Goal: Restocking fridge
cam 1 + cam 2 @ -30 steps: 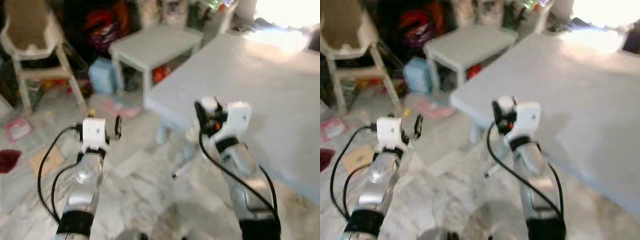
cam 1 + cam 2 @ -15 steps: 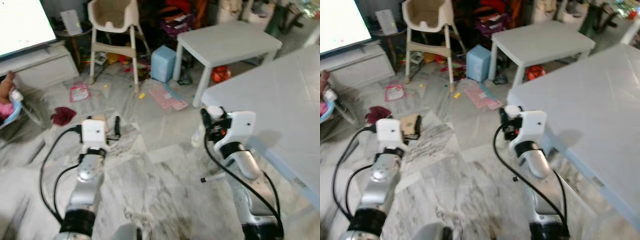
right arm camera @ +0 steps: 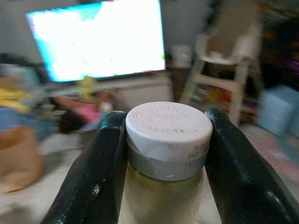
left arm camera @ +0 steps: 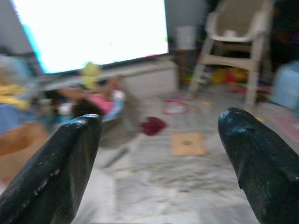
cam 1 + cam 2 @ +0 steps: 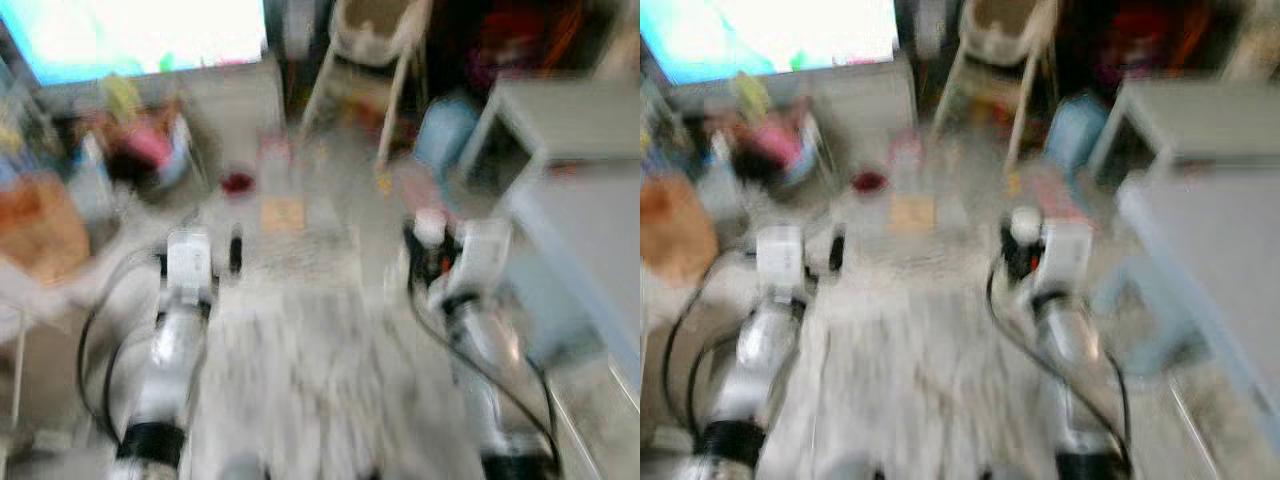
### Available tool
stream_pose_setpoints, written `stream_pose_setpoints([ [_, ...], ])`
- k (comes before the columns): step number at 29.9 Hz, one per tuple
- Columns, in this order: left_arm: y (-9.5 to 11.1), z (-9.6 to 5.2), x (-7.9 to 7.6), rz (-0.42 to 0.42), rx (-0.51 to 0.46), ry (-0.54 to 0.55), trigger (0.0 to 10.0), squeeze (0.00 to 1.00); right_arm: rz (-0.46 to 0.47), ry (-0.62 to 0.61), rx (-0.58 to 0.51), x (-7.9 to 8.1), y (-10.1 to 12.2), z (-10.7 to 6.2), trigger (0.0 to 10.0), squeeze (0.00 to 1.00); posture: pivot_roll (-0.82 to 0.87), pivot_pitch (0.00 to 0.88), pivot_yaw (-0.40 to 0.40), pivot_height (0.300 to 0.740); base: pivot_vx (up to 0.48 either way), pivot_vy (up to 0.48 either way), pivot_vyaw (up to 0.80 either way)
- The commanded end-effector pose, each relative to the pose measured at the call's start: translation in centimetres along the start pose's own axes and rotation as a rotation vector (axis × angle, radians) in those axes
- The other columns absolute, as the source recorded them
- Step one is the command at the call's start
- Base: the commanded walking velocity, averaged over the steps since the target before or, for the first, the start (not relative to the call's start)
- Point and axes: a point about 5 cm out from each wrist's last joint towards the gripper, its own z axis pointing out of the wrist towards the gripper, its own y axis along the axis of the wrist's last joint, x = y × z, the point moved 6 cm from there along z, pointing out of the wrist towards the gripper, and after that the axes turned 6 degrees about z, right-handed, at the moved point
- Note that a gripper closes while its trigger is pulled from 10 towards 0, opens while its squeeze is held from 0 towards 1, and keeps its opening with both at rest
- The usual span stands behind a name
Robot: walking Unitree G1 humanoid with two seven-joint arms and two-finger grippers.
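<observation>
Clearly the right tool (image 3: 161,154) is clamped on a bottle (image 3: 163,182), one black finger (image 3: 100,163) pressed to each side just under its white screw cap (image 3: 169,128); pale yellowish liquid shows through the bottle's body below the grey neck ring. From the head views, both badly blurred, the bottle's white cap (image 5: 428,226) sits at the front of the right arm, held up over the floor. The left tool (image 4: 161,154) is spread wide with nothing between its fingers (image 4: 56,172), which frame the room beyond. Ahead of both arms lies a pale marbled floor (image 4: 187,186) scattered with small items: a tan cardboard square (image 4: 188,143), a dark red cloth (image 4: 153,125) and a pinkish sheet (image 4: 175,106). Farther back a large bright screen (image 4: 100,32) stands on a low white unit (image 4: 140,79), and a white high chair (image 4: 233,44) stands to its right. A person in pink (image 4: 96,100) lies in a low reclining seat near the screen. To the robot's right, the grey counter (image 5: 1220,240) and a smaller white table (image 5: 1190,110) are visible.
</observation>
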Motion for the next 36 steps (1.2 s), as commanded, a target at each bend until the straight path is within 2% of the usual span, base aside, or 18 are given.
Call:
stream_pose_setpoints([
  [1, 0.4, -0.3, 0.0, 0.020, -0.020, -0.003, 10.0, 0.00, -0.014, 0.000, -0.034, -0.3, 1.0, 0.1, 10.0, 0.00, -0.05, 0.000, 0.008, 0.740, 0.000, 0.000, 0.80],
  [2, 0.0, -0.9, 0.6, 0.039, -0.014, -0.001, 10.0, 0.00, -0.051, 0.009, -0.025, -0.4, 0.8, -0.2, 10.0, 0.00, -0.04, 0.000, 0.005, 0.740, 0.000, 0.000, 0.73],
  [6, -1.0, -2.2, 1.8, 0.060, 0.011, 0.014, 10.0, 0.00, -0.064, -0.006, -0.012, -1.2, 0.4, -0.9, 10.0, 0.00, -0.03, 0.000, -0.002, 0.740, 0.000, 0.000, 0.00],
  [8, -2.4, -3.9, 3.0, 0.087, 0.051, 0.026, 10.0, 0.00, -0.072, -0.047, 0.009, -2.5, -0.2, -2.0, 10.0, 0.00, -0.02, 0.000, -0.003, 0.740, 0.000, 0.000, 0.00],
  [15, -2.4, -3.9, 3.0, 0.087, 0.051, 0.026, 10.0, 0.00, -0.072, -0.047, 0.009, -2.5, -0.2, -2.0, 10.0, 0.00, -0.02, 0.000, -0.003, 0.740, 0.000, 0.000, 0.00],
  [16, -3.0, -4.6, 3.3, 0.099, 0.065, 0.025, 10.0, 0.00, -0.081, -0.068, 0.019, -3.1, -0.5, -2.4, 10.0, 0.00, -0.02, 0.000, -0.003, 0.740, 0.000, 0.000, 0.00],
  [17, -3.0, -4.6, 3.3, 0.099, 0.065, 0.025, 10.0, 0.00, -0.081, -0.068, 0.019, -3.1, -0.5, -2.4, 10.0, 0.00, -0.02, 0.000, -0.003, 0.740, 0.000, 0.000, 0.00],
  [18, -3.6, -5.2, 3.4, 0.114, 0.075, 0.030, 10.0, 0.00, -0.134, -0.110, 0.052, -4.7, -1.3, -3.2, 10.0, 0.00, -0.02, 0.000, -0.002, 0.740, 0.000, 0.000, 0.00],
  [22, -3.1, -4.8, 3.0, 0.116, 0.060, 0.025, 10.0, 0.00, -0.179, -0.071, 0.045, -4.1, -1.2, -2.9, 10.0, 0.00, -0.02, 0.000, 0.000, 0.740, 0.000, 0.000, 0.76],
  [29, -3.1, -4.5, 2.9, 0.092, 0.067, 0.036, 10.0, 0.00, -0.150, -0.049, 0.027, -3.7, -0.8, -2.7, 10.0, 0.00, -0.03, 0.000, -0.001, 0.740, 0.000, 0.000, 0.80],
  [36, -2.9, -4.2, 2.1, 0.091, 0.060, 0.020, 10.0, 0.00, -0.168, -0.078, 0.013, -4.1, -0.7, -2.4, 10.0, 0.00, -0.03, 0.000, -0.003, 0.740, 0.000, 0.205, 0.80],
])
